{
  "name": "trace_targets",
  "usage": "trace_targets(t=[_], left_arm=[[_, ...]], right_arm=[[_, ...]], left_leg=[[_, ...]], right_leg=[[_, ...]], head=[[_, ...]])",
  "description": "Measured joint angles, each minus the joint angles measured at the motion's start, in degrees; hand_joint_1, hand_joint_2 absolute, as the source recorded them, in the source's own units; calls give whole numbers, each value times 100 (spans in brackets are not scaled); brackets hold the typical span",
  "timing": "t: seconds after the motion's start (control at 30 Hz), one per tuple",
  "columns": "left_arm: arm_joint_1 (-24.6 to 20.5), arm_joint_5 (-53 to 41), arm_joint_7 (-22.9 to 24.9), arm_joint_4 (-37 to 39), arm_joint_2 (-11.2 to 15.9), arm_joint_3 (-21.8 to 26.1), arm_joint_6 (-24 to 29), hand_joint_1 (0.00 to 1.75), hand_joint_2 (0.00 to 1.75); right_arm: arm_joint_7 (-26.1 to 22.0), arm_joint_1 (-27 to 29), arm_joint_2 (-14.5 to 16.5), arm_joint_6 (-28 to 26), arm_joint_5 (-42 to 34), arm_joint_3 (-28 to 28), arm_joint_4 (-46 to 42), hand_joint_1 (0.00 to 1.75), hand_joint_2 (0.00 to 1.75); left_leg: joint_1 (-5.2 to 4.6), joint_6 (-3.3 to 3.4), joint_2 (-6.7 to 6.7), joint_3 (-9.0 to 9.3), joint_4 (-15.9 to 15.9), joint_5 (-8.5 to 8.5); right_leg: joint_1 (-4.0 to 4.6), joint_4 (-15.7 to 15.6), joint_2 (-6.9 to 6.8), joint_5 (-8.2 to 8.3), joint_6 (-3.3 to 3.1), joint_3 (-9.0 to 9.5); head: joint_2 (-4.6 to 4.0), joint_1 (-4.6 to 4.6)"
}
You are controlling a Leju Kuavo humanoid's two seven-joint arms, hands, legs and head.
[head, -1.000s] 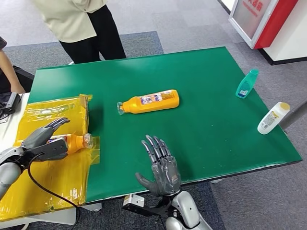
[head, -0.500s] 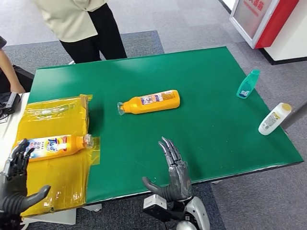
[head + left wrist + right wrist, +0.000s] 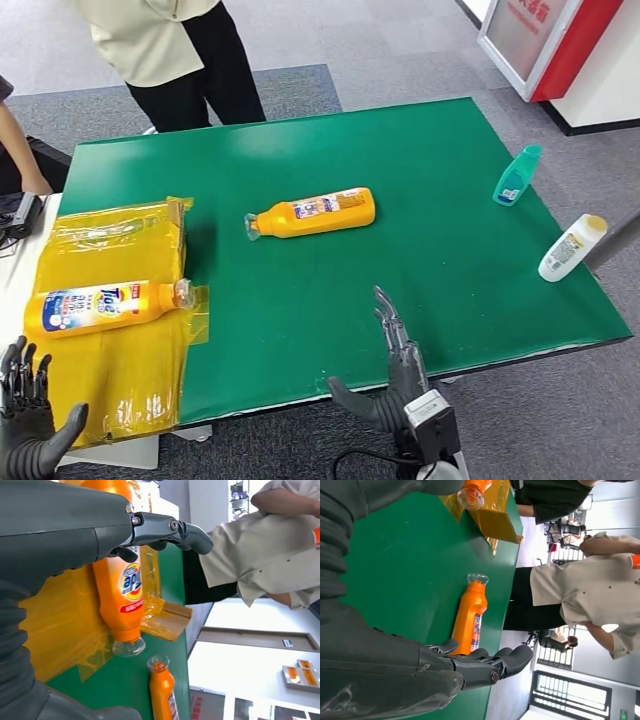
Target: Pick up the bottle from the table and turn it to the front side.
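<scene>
An orange bottle [image 3: 315, 213] [image 3: 470, 622] [image 3: 163, 692] lies on its side in the middle of the green table [image 3: 423, 200], its clear cap toward the left. A second orange bottle [image 3: 106, 305] [image 3: 120, 590] lies label-up on the yellow plastic sheet [image 3: 113, 370] at the table's left. My left hand [image 3: 30, 435] is low at the near left corner, fingers apart, holding nothing, a little short of that bottle. My right hand [image 3: 392, 385] hovers at the table's near edge, fingers spread and empty, well short of the middle bottle.
A teal bottle [image 3: 517, 175] and a white bottle [image 3: 571, 247] stand near the table's right edge. A person [image 3: 181, 50] stands behind the far left corner, and another person's arm [image 3: 19, 150] shows at the left. A red-and-white stand [image 3: 558, 45] is at the far right.
My left hand has let go of the bottle on the yellow sheet and pulled back to the near left corner. My right hand has drawn back toward the table's near edge.
</scene>
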Motion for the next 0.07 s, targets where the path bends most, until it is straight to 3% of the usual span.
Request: trace_targets(t=[0.07], left_arm=[[-2,5,-3,28,-87,58,-107,0,175]], right_arm=[[23,25,0,71,-30,-48,-23,0,175]], left_leg=[[0,0,0,0,0,0]], right_leg=[[0,0,0,0,0,0]], head=[[0,0]])
